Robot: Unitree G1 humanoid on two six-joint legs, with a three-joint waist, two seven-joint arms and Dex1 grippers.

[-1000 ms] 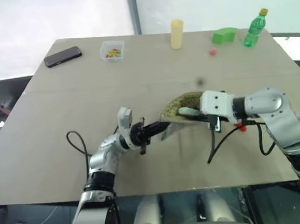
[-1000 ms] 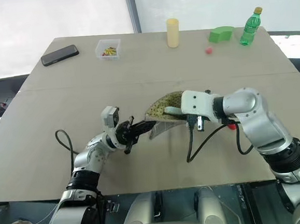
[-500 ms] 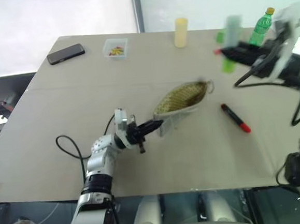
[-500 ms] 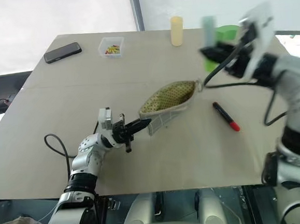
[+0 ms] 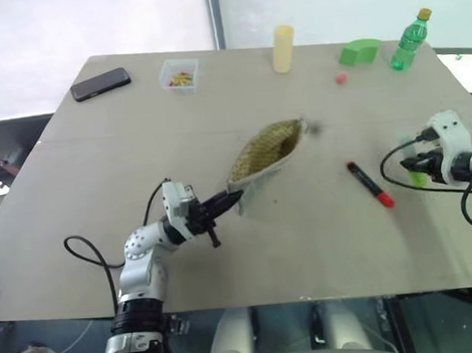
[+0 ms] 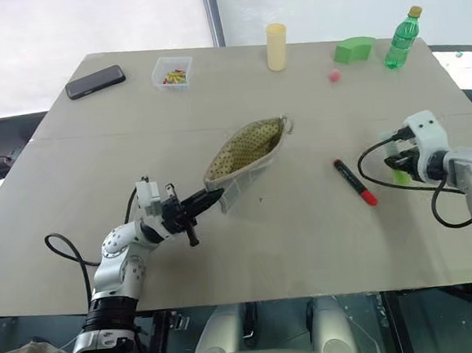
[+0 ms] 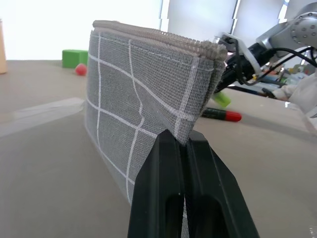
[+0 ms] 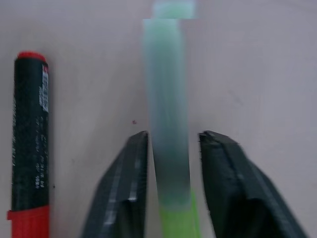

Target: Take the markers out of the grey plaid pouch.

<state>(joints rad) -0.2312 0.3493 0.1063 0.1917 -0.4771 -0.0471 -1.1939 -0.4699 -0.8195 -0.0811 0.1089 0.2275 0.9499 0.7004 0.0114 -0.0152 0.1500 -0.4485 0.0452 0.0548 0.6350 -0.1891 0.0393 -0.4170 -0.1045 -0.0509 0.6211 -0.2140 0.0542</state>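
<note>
Grey plaid fabric pouch (image 5: pixel 265 151) mid-table, soft, floppy, light; best held by a corner, as left gripper (image 5: pixel 222 204) is clamped on its near-left corner. Black-and-red marker (image 5: pixel 371 185) lies to its right. Right gripper (image 8: pixel 171 144), jaws parted around a green marker (image 8: pixel 167 114). Right wrist view shows the gap; the head views don't.

Open grey plaid pouch (image 5: pixel 265 151), two markers (image 5: pixel 371 185) out
</note>
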